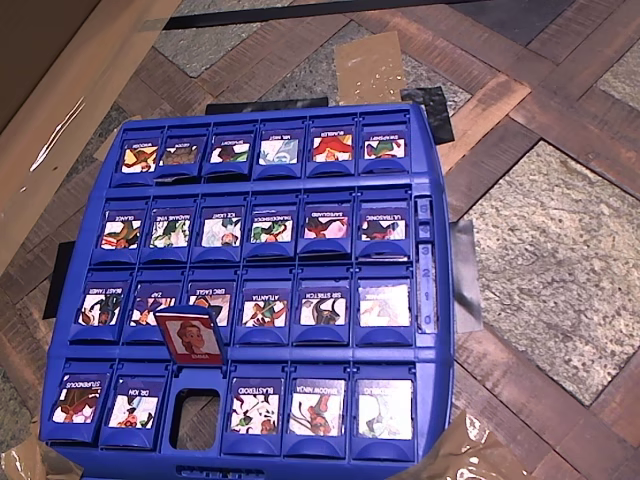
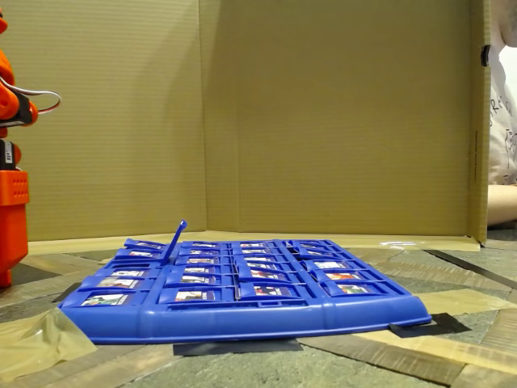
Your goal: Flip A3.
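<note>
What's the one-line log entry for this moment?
A3: raised, red-framed, bottom row | BLASTEROID tile: flat beside it | orange arm: left edge of fixed view, apart from board

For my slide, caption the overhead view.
Blue game board on patterned floor, every tile flat except one red-framed tile standing up.

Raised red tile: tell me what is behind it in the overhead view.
Behind the raised red tile lies a flat blue tile. Its label shows, but much of its picture is covered.
</note>
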